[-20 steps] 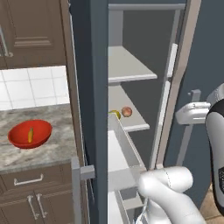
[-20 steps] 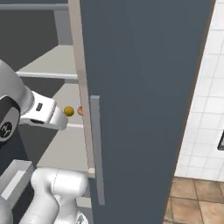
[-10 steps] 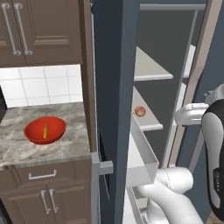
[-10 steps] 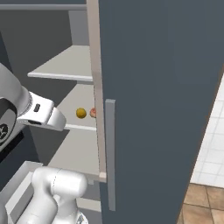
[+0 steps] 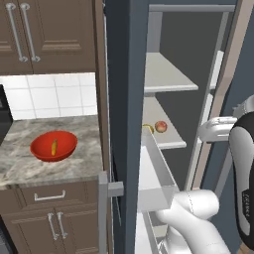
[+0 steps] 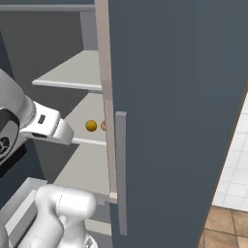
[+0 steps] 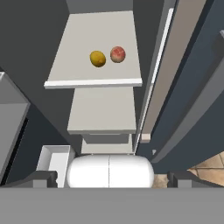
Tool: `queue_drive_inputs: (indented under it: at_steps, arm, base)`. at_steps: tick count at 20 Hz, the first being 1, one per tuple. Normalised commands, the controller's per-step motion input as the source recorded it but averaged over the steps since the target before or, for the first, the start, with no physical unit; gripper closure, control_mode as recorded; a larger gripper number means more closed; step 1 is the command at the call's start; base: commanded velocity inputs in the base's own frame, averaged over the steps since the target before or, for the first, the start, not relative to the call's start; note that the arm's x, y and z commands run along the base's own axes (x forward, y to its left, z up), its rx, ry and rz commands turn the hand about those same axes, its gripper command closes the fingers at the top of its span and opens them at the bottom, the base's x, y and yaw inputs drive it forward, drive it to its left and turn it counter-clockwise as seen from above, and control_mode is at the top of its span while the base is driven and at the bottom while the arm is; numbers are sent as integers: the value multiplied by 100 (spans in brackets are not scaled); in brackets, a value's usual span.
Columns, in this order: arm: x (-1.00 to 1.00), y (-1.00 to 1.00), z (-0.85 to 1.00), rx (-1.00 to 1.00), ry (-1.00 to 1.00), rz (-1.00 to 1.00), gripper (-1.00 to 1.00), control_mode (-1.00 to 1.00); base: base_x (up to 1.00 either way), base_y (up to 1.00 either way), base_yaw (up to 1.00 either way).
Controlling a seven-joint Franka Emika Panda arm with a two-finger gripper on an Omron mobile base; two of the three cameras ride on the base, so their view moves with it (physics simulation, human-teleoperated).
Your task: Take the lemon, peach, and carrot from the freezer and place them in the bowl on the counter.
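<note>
Base repositioning in front of the open freezer (image 5: 119,74). Over the last second the whole scene is sliding to the right in both base views. This is the cameras travelling with the base, not the things moving: the lemon (image 7: 97,58) and the peach (image 7: 117,54) are keeping their places on the grey shelf (image 7: 94,82).

The gripper (image 7: 112,178) is hanging with its fingers spread wide and nothing between them, as it was a second ago. The two fruits are lying straight ahead of the hand and well apart from its fingertips. They sit just beside each other, the lemon to the left of the peach in the hand view. The freezer door (image 6: 179,97) is standing close along the hand's right.

Far off to the hand's left, the red bowl (image 5: 59,156) is sitting on the counter (image 5: 30,171) with the carrot (image 5: 53,147) already lying inside it.

Judged from this layout, one of three items is delivered. The base is lining up the empty hand for a reach into the shelf, probably for the lemon or the peach.
</note>
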Motion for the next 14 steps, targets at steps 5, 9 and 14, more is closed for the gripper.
queue_drive_inputs:
  at_steps: [5,9,14]
  arm:
    - [0,0,0,0,0,0,-100,100]
    - [0,0,0,0,0,0,-100,100]
    - [0,0,0,0,0,0,-100,100]
  base:
    - [12,-2,18]
    - [0,3,13]
    - [0,0,1]
